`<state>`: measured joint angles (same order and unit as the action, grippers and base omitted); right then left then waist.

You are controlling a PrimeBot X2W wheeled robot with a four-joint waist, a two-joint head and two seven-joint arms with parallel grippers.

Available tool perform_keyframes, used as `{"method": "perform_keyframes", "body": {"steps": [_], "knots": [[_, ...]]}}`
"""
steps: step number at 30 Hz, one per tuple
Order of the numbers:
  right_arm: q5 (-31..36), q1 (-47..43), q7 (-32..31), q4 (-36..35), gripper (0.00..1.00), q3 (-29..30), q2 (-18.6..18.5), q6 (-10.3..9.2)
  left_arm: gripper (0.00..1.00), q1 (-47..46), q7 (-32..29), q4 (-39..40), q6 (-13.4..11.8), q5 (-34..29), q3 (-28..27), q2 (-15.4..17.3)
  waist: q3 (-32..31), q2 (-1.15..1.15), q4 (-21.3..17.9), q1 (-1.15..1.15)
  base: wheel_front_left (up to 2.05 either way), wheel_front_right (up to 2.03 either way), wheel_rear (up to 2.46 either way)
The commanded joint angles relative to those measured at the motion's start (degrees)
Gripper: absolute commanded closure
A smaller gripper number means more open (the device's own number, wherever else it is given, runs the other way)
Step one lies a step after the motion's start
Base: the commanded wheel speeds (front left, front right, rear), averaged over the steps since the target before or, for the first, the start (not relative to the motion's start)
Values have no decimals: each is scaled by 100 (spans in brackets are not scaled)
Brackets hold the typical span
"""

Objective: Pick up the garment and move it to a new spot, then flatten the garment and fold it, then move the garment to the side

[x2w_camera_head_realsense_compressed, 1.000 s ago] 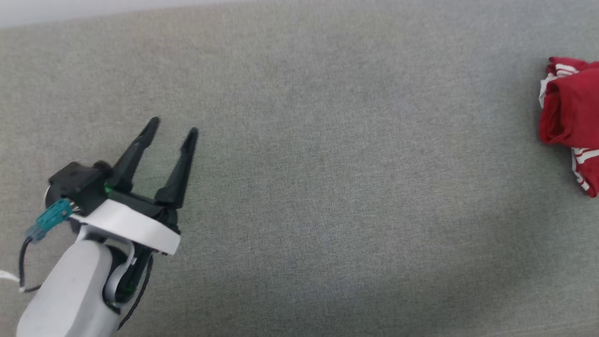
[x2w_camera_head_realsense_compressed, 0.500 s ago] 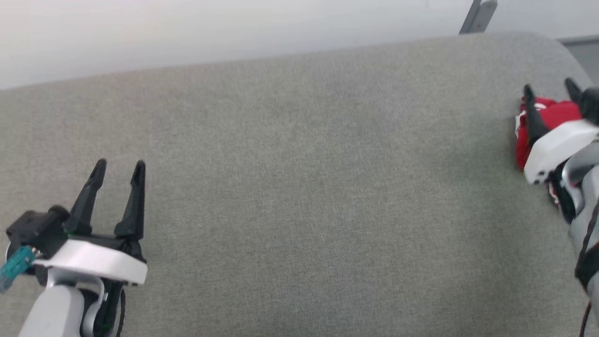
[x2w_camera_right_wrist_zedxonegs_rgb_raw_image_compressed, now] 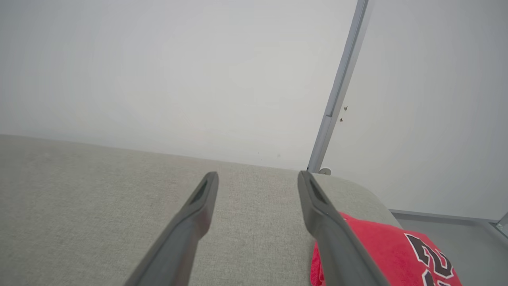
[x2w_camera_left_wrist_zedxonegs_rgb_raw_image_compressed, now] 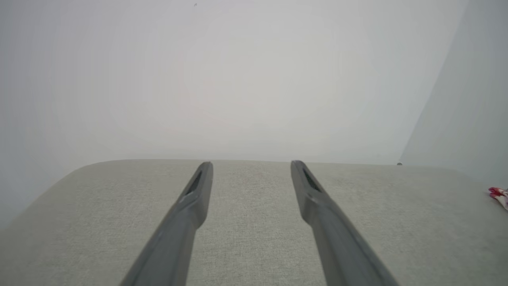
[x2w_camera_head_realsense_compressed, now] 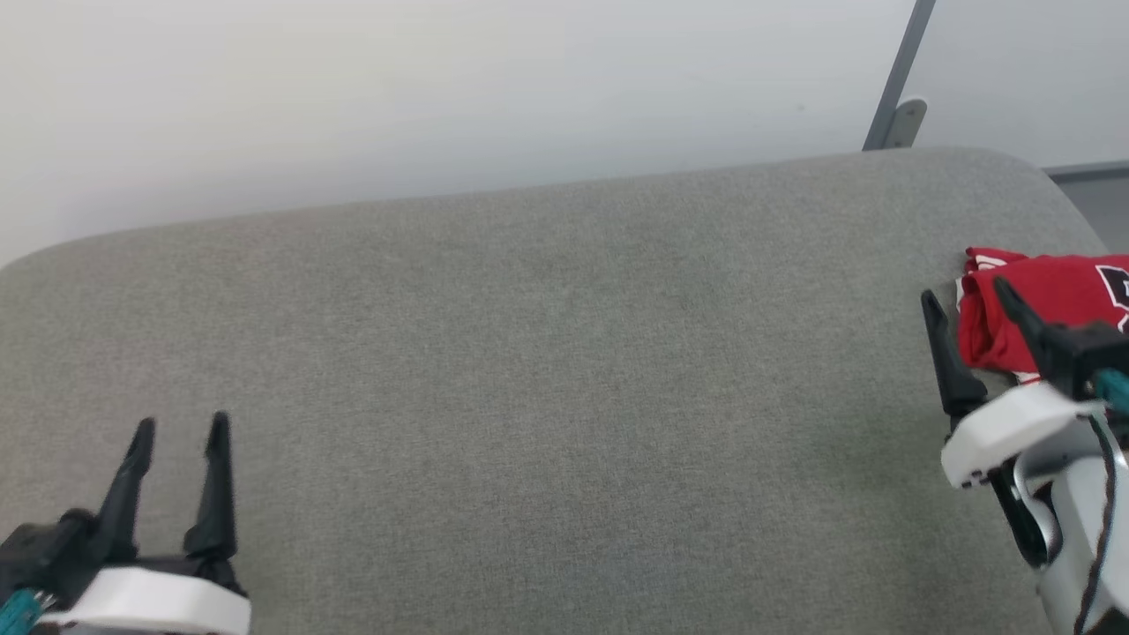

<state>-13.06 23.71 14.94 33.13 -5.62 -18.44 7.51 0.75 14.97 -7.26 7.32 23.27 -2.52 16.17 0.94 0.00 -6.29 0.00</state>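
Observation:
The garment [x2w_camera_head_realsense_compressed: 1041, 304], a folded red piece with white trim and black-edged lettering, lies at the right end of the grey cushioned surface [x2w_camera_head_realsense_compressed: 547, 370]. My right gripper [x2w_camera_head_realsense_compressed: 968, 298] hovers open over its left edge, one finger on the red cloth's side, nothing between the jaws. In the right wrist view the garment [x2w_camera_right_wrist_zedxonegs_rgb_raw_image_compressed: 381, 250] lies under and right of the right-hand finger [x2w_camera_right_wrist_zedxonegs_rgb_raw_image_compressed: 325, 222]. My left gripper [x2w_camera_head_realsense_compressed: 179, 429] stands open at the lower left, far from the garment [x2w_camera_left_wrist_zedxonegs_rgb_raw_image_compressed: 499, 194], which the left wrist view catches as a red scrap at the right edge.
A pale wall runs behind the surface. A grey metal post [x2w_camera_head_realsense_compressed: 895, 84] rises at the back right corner, also in the right wrist view [x2w_camera_right_wrist_zedxonegs_rgb_raw_image_compressed: 337, 91]. The surface's rounded right end [x2w_camera_head_realsense_compressed: 1050, 185] drops off just beyond the garment.
The head camera has tilted up and turned, so the wall and post came into view. My right arm entered the picture beside the garment. Both grippers stayed open.

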Motion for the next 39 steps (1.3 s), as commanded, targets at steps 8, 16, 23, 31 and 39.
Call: {"method": "perform_keyframes", "body": {"steps": [8, 16, 23, 31, 39], "knots": [[93, -982, 25, -941, 0, 172, 173, -4, 0, 576, 26, 309, 18, -131, -455, -249, -197, 0, 145, 0, 0, 0, 0], [265, -1810, 25, -1593, 0, 373, 428, -4, 0, 953, 26, 486, 18, -140, -650, -460, -309, 0, 305, 0, 0, 0, 0], [345, -2349, 26, -1897, 0, 607, 719, -4, 0, 1126, 26, 537, 18, -141, -686, -606, -395, 0, 385, 0, 0, 0, 0], [372, -2594, 26, -2052, 0, 712, 861, -4, 0, 1145, 26, 524, 19, -163, -681, -600, -443, 0, 399, 0, 0, 0, 0], [404, -2728, 27, -2116, 0, 776, 934, -4, 0, 1158, 26, 416, 18, -128, -576, -570, -490, 0, 408, 0, 0, 0, 0]]}}
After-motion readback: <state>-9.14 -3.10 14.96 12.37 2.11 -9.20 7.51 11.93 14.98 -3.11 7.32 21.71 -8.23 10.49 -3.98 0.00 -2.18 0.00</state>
